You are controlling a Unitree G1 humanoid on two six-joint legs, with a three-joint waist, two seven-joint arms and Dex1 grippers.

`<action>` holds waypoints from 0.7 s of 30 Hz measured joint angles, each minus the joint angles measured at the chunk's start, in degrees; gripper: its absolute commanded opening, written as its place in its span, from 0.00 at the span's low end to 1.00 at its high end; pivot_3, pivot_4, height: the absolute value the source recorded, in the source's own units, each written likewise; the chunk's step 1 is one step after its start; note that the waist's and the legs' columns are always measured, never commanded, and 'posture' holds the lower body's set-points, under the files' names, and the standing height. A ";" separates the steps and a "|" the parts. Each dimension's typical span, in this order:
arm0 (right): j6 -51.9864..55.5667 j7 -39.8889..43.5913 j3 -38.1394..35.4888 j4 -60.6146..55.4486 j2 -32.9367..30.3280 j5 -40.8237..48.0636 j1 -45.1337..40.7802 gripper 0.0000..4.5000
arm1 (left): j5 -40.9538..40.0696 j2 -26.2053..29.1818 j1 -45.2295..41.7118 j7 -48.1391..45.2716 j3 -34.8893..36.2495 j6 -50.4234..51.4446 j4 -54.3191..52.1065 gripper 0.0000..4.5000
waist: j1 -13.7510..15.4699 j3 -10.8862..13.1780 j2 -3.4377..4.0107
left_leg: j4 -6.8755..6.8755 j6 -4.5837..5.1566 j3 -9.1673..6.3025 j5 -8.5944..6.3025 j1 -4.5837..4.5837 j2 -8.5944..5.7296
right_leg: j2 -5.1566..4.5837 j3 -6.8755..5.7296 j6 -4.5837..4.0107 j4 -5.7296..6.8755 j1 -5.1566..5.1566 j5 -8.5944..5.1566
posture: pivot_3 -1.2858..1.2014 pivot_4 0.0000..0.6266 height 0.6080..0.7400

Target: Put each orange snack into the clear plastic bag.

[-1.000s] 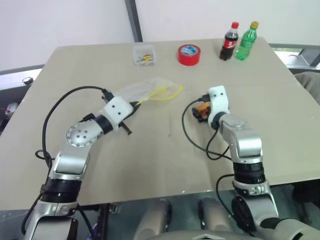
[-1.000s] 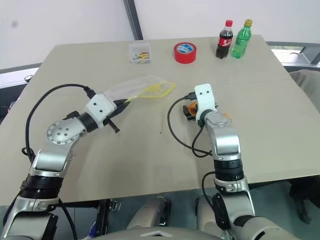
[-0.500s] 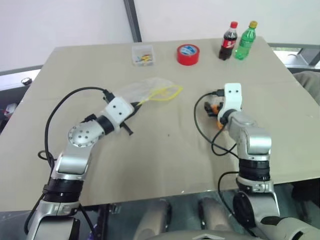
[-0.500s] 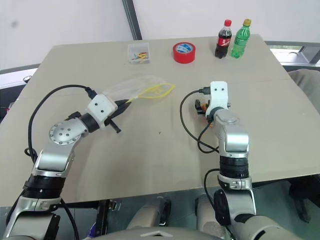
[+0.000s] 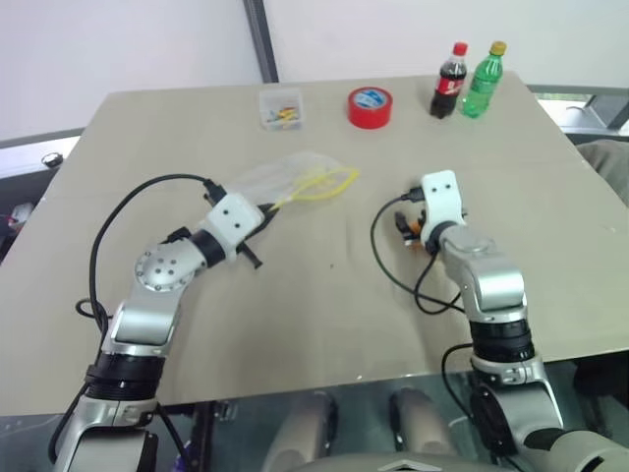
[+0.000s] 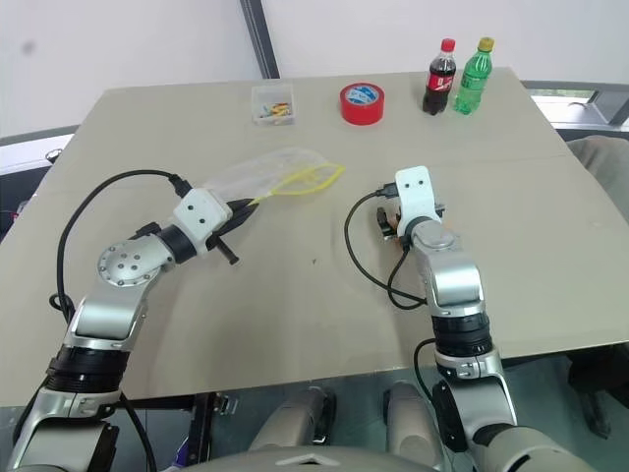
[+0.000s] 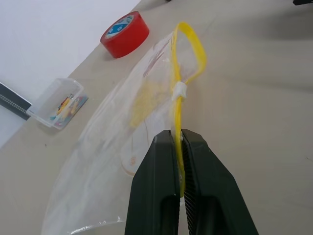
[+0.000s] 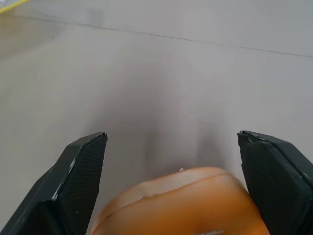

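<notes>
The clear plastic bag [image 5: 290, 178] is laid flat on the tabletop [image 5: 295, 315], its mouth ringed by the yellow zipper strip [image 7: 188, 63]. All places are given relative to this bag.

The left pincer [image 7: 180, 147] is seen at the bag's near edge, its two black fingers pressed together on the yellow zipper strip, so the bag is gripped at the mouth. A small white slider [image 7: 180, 90] is seen on the strip just beyond the fingertips.

The right pincer [image 5: 413, 224] is placed well to the right of the bag, apart from it, low over the tabletop. Its fingers [image 8: 78, 171] are spread wide, and one orange snack [image 8: 186, 203] is seen between them in the right wrist view; a bit of orange [image 5: 427, 242] is also seen beside the wrist from the head camera. Contact between fingers and snack cannot be told, and whether that bit of orange is the same snack or the second one cannot be told either.

Beyond the bag, toward the far edge, a small clear box [image 5: 282, 108] with coloured bits is seen. The red tape roll [image 5: 371, 106] is placed farther right of that box, and a cola bottle [image 5: 451, 81] and a green bottle [image 5: 484, 81] are stood upright side by side farther right again.
</notes>
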 measured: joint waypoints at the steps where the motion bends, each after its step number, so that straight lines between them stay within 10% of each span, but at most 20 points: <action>1: 0.60 0.25 0.73 -0.83 -1.14 -0.14 0.75 0.97 | 0.00 0.00 0.00 0.00 0.00 0.02 -0.02 0.00 | 0.03 0.00 0.00 | 0.00 0.00 0.00 0.00 0.00 0.00 | 0.00 0.00 0.00 0.00 0.00 0.00 | 0.52 0.24 1.00; 21: 8.92 6.88 6.68 -11.85 -11.75 2.41 4.98 0.97 | 0.04 -0.14 0.01 0.00 -0.04 0.11 -0.20 0.00 | 0.18 -0.01 -0.02 | 0.01 0.01 -0.03 -0.01 0.00 0.00 | -0.02 -0.04 0.00 -0.04 0.04 0.00 | 0.52 0.24 1.00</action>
